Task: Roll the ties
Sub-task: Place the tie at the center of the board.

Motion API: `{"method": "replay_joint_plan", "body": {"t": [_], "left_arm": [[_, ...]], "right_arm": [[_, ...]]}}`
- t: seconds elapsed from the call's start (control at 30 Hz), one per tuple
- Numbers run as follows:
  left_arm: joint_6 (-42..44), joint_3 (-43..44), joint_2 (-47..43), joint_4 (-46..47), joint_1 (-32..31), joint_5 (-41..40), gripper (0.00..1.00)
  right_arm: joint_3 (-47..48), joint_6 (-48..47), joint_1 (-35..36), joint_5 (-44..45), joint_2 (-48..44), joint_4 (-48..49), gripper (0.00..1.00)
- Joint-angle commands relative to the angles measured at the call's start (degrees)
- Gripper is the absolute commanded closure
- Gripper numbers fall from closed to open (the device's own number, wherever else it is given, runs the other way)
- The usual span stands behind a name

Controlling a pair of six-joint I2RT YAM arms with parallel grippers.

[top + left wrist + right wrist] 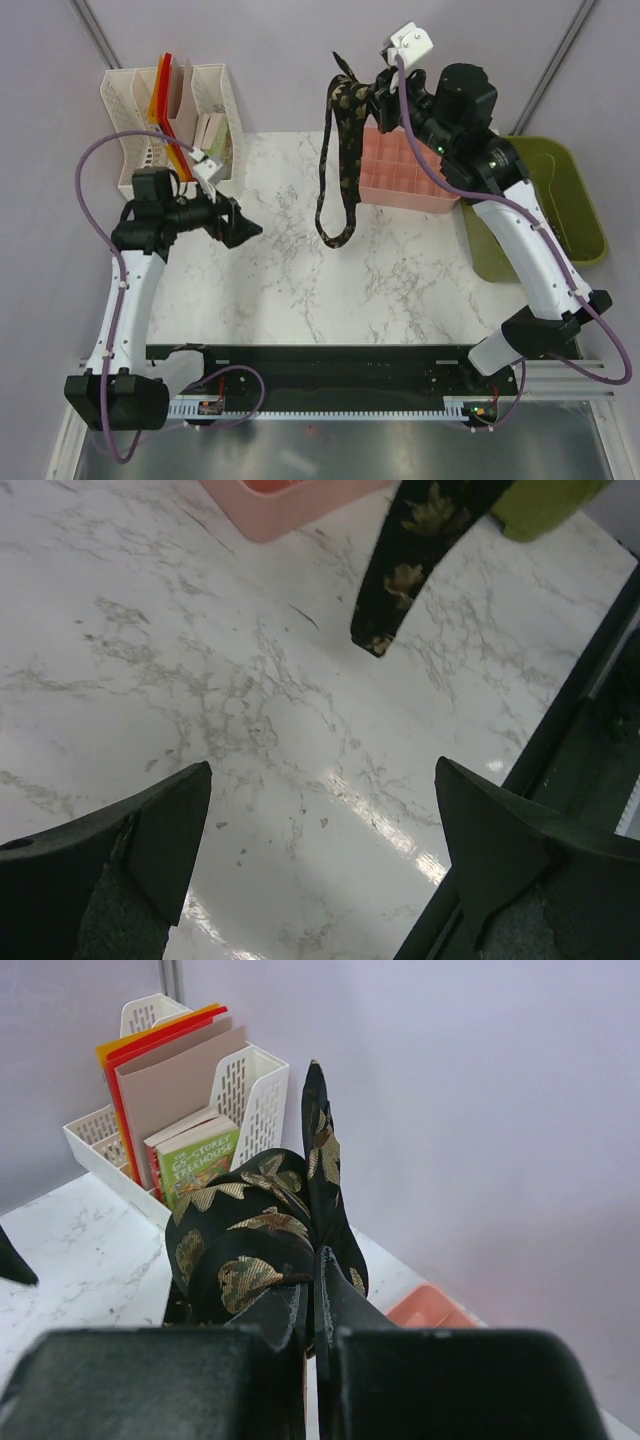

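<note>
- Aloft at one o'clock over the table [300,290], right gripper [315,1312]: jaws clenched on a bunched fold of the tie [250,1250].
- Tie: hangs from that pinch, tail drooping toward table centre. Whether the tip touches the marble cannot be told.
- Tray [400,180], pink, one o'clock, just beside the tail: its rim could snag the fabric.
- Left gripper [320,770], nine o'clock: spread wide, holding nothing.
- Risk: the bunched pinch may slip, dropping the tie twisted.
</note>
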Motion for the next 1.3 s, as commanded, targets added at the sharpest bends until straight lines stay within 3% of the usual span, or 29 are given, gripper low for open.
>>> {"method": "replay_joint_plan", "body": {"t": [0.0,0.2,0.4,0.47,0.67,0.77,0.93,1.27], "left_arm": [[13.79,-8.66,-2.35,3.67,-6.34,1.38,0.00],[5.64,-19.12,0.18,25.79,-7.40,4.01,0.00],[-6.84,-22.37,6.87,41.98,-7.92,6.74,0.00],[-12.62,-23.61,8.01,51.30,-8.36,6.91,0.00],[-20.55,-25.37,9.68,67.46,-11.96,4.46,0.00],[-25.99,-25.46,10.04,73.80,-12.58,9.96,0.00],[-27.95,-28.18,5.05,74.53,-17.06,17.45,0.01],[-17.41,-30.30,-0.25,64.86,-19.97,18.68,0.00]], "right_arm": [[1.33,2.68,2.66,5.58,0.23,6.42,1.00],[5.55,4.09,5.73,6.72,1.38,7.21,1.00],[11.43,6.81,8.02,7.95,2.43,7.82,1.00],[14.06,8.21,8.37,8.04,3.04,8.09,1.00],[18.12,10.85,10.30,7.52,4.28,10.20,1.00],[18.91,10.77,11.88,7.60,4.72,10.46,1.00],[19.53,10.42,13.47,7.87,4.89,11.25,1.00],[20.67,9.89,14.96,8.75,5.07,12.04,1.00]]}}
